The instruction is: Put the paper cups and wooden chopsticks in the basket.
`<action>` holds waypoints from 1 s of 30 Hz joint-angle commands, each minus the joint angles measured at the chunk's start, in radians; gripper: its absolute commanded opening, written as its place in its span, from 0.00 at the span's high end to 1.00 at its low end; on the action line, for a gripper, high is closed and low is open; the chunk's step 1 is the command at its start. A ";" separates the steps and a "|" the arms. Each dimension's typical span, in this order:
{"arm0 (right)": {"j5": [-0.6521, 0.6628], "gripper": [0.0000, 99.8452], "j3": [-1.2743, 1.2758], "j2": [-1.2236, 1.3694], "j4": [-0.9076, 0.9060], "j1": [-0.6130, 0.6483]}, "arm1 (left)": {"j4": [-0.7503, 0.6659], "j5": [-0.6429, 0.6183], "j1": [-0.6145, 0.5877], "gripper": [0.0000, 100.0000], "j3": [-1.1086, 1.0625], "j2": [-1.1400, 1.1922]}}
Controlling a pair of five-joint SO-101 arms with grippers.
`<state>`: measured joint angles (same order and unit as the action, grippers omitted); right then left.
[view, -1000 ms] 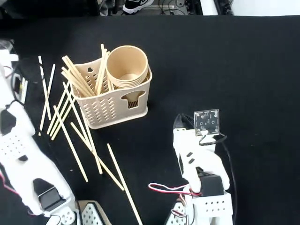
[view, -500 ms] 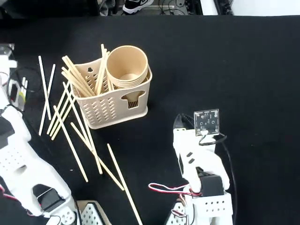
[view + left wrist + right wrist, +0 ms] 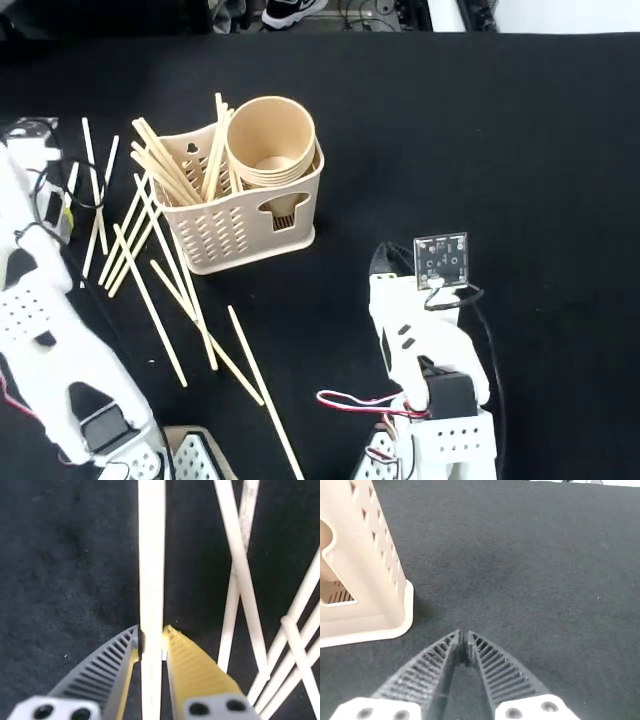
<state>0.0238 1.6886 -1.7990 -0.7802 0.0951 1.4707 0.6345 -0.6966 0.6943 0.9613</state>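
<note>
Fingers of the left gripper are clenched on a single wooden chopstick, one grey and one yellow, pinching it from both sides. We see the stick as a pale, smooth, straight rod running lengthwise out past the fingertips over the black table. We cannot tell whether it is lifted or resting on the cloth. Just beside it lie more loose chopsticks, crossing one another at shallow angles.

From the high view, the left arm stands at the left edge of the table. The other loose sticks are scattered between it and the basket, some fanned against the basket's side, others lying apart nearer the front.

The basket is beige with slotted walls. It holds a nested stack of tan paper cups standing upright, open mouth up, and a sheaf of basket chopsticks leaning out over its rim.

Our right gripper is pressed closed on nothing, its dark ridged fingers meeting at the tips, low over bare cloth near a corner of the basket.
</note>
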 commanded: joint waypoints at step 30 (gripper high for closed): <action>0.011 0.98 -0.004 -0.071 -0.002 -0.012 | 0.137 -0.318 0.263 0.97 -0.252 -1.467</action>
<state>0.0238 1.6886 -1.7990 -0.7802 0.0951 1.7254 0.4319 -0.5063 0.5148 -0.2509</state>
